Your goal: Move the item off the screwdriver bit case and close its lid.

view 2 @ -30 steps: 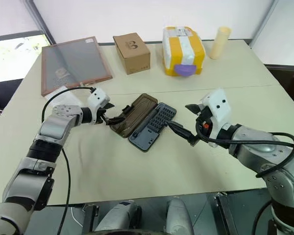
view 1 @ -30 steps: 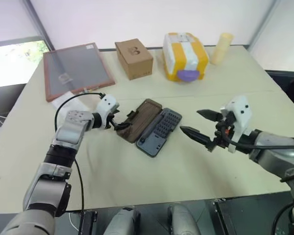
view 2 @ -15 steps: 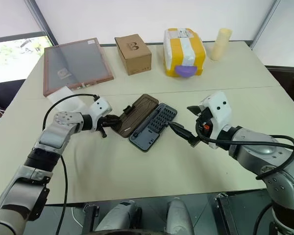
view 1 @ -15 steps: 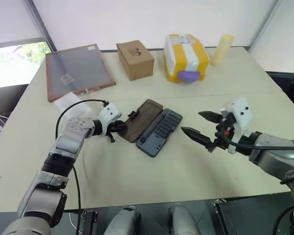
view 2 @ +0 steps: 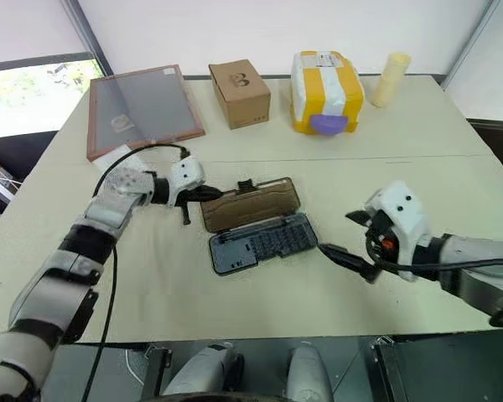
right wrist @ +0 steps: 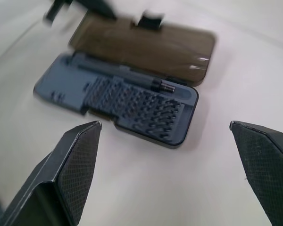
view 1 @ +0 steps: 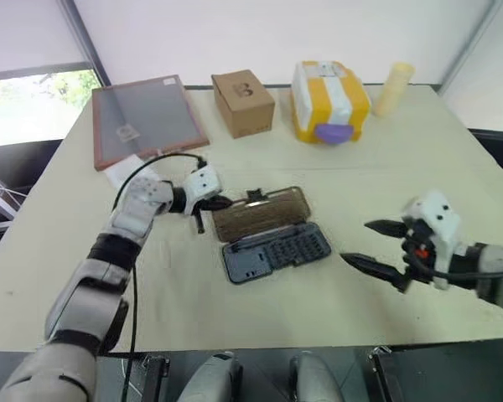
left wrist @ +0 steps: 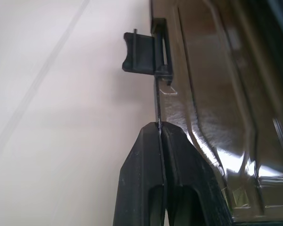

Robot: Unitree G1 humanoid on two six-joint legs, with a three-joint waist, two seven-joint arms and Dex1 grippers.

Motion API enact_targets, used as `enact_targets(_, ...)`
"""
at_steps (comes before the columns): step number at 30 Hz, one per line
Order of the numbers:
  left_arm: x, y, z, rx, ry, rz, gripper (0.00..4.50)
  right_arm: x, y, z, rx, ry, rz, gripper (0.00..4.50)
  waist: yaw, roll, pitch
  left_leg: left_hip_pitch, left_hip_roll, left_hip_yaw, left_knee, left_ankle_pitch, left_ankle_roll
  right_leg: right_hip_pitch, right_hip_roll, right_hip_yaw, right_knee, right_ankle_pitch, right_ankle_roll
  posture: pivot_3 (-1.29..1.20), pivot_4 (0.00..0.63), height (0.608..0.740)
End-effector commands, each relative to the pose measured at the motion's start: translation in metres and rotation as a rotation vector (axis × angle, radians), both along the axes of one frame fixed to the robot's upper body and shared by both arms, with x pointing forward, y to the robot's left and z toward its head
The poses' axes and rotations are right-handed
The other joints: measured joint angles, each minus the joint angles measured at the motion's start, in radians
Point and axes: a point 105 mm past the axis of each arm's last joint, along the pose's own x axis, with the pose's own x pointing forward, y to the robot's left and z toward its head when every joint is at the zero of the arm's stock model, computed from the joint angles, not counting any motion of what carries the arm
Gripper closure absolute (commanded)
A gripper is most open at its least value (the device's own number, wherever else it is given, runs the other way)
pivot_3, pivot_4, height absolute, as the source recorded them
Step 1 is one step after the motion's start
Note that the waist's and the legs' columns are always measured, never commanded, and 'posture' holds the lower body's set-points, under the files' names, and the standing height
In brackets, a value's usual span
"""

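Observation:
The screwdriver bit case lies open in the middle of the table. Its grey-blue base (view 1: 272,251) holds rows of bits, and its brown see-through lid (view 1: 260,213) lies flat on the far side of the base. My left gripper (view 1: 211,204) is shut on the lid's thin far edge. In the left wrist view the fingers (left wrist: 179,179) pinch that edge just below the black latch (left wrist: 144,52). My right gripper (view 1: 355,241) hovers open to the right of the case, apart from it. Its wide-spread fingers (right wrist: 75,160) frame the open base (right wrist: 127,108).
Along the table's far side stand a brown-framed board (view 1: 147,117), a cardboard box (view 1: 243,100), a yellow and white container (view 1: 329,100) and a cream cylinder (view 1: 391,88). A white slip (view 1: 124,171) lies by the board. A black cable (view 1: 151,163) loops over my left arm.
The camera has shifted. The case has turned from a slanted lie to crosswise, lid on the far side, with my left gripper holding the lid's edge. The right gripper sits farther from the case.

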Motion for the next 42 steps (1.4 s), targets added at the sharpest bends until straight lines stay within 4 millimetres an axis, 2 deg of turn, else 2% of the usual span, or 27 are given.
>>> enact_targets(1, -0.008, -0.026, 0.003, 0.032, -0.035, -0.196, 4.48, -0.006, -0.008, 0.006, -0.049, -0.007, 0.023, 0.00, 0.000, 0.000, 0.000, 0.000, -0.001, 0.000, 0.000, 0.000, 0.000, 0.000, -0.001, 0.000, 0.000, 0.000, 0.000, 0.00, 0.150, 0.740)
enact_targets(5, -0.007, -0.043, -0.014, 0.096, -0.032, -0.248, 4.48, -0.005, -0.018, 0.009, -0.053, -0.023, -0.016, 0.00, -0.006, -0.001, 0.001, 0.000, -0.001, 0.002, 0.000, 0.000, 0.001, 0.000, -0.001, 0.000, 0.000, 0.000, 0.000, 0.00, 0.150, 0.740)
enact_targets(11, 0.002, -0.037, -0.026, 0.130, -0.011, -0.168, 4.48, -0.009, -0.020, 0.009, -0.048, -0.031, -0.047, 0.00, -0.003, -0.002, 0.001, 0.000, 0.001, 0.002, 0.000, 0.000, 0.001, -0.001, 0.000, 0.000, 0.001, 0.000, 0.000, 0.00, 0.150, 0.740)
enact_targets(20, 0.008, -0.030, -0.026, 0.110, -0.034, -0.108, 4.48, -0.004, -0.016, 0.006, -0.027, -0.044, -0.058, 0.00, -0.003, -0.002, 0.001, 0.000, 0.001, 0.003, 0.001, 0.000, 0.001, -0.001, 0.000, 0.001, 0.001, 0.000, 0.001, 0.00, 0.150, 0.740)
enact_targets(23, 0.008, -0.030, -0.024, 0.095, -0.031, -0.105, 3.53, -0.002, -0.016, 0.006, -0.027, -0.043, -0.053, 0.00, -0.003, -0.002, 0.001, 0.000, 0.001, 0.003, 0.001, 0.000, 0.001, -0.001, 0.000, 0.001, 0.001, 0.000, 0.001, 0.00, 0.150, 0.740)
enact_targets(25, 0.011, -0.031, -0.020, 0.081, -0.053, -0.088, 2.59, -0.001, -0.015, 0.005, -0.026, -0.041, -0.050, 0.00, -0.003, -0.002, 0.001, 0.000, 0.001, 0.003, 0.001, 0.000, 0.001, -0.001, 0.000, 0.001, 0.001, 0.000, 0.001, 0.00, 0.150, 0.740)
enact_targets(27, 0.014, -0.032, -0.016, 0.064, -0.081, -0.069, 1.44, 0.000, -0.015, 0.005, -0.026, -0.038, -0.046, 0.00, -0.002, -0.002, 0.001, 0.000, 0.001, 0.002, 0.001, 0.000, 0.001, -0.001, 0.000, 0.001, 0.001, 0.000, 0.001, 0.00, 0.150, 0.740)
enact_targets(30, 0.017, -0.031, -0.006, 0.028, -0.106, -0.053, 0.04, 0.001, -0.014, 0.003, -0.024, -0.034, -0.040, 0.00, -0.003, -0.002, 0.001, 0.000, 0.001, 0.002, 0.001, 0.000, 0.001, -0.001, 0.000, 0.001, 0.001, 0.000, 0.001, 0.00, 0.150, 0.740)
enact_targets(33, 0.023, -0.029, 0.032, -0.234, -0.016, 0.010, 0.04, 0.002, -0.014, 0.003, -0.004, -0.033, -0.035, 0.00, -0.003, -0.002, 0.001, 0.000, 0.001, 0.003, 0.001, 0.000, 0.001, -0.001, 0.000, 0.001, 0.001, 0.000, 0.001, 0.00, 0.150, 0.740)
enact_targets(35, 0.013, -0.019, 0.058, -0.414, 0.125, -0.013, 0.04, 0.005, -0.014, 0.006, 0.040, -0.043, -0.034, 0.00, -0.005, -0.002, 0.001, -0.001, 0.001, 0.002, 0.001, 0.000, 0.001, -0.002, 0.000, 0.001, 0.001, 0.000, 0.001, 0.00, 0.150, 0.740)
enact_targets(37, -0.011, -0.008, 0.069, -0.479, 0.217, -0.066, 0.04, 0.010, -0.012, 0.010, 0.085, -0.060, -0.028, 0.00, -0.014, -0.002, 0.001, -0.003, 0.001, 0.002, 0.001, 0.000, 0.001, -0.004, 0.000, 0.001, 0.002, 0.000, 0.001, 0.00, 0.150, 0.740)
enact_targets(40, -0.055, -0.001, 0.058, -0.469, 0.326, -0.093, 0.04, 0.023, -0.011, 0.014, 0.122, -0.097, -0.023, 0.00, -0.039, 0.001, -0.001, 0.000, 0.002, 0.002, -0.003, 0.000, 0.001, -0.004, 0.000, 0.002, 0.002, 0.000, 0.001, 0.00, 0.150, 0.740)
enact_targets(42, -0.086, -0.001, 0.045, -0.439, 0.381, -0.099, 0.55, 0.038, -0.012, 0.016, 0.128, -0.131, -0.031, 0.00, -0.054, 0.001, 0.000, 0.002, 0.002, 0.002, -0.004, 0.000, 0.000, -0.003, 0.001, 0.002, 0.002, 0.000, 0.001, 0.00, 0.150, 0.740)
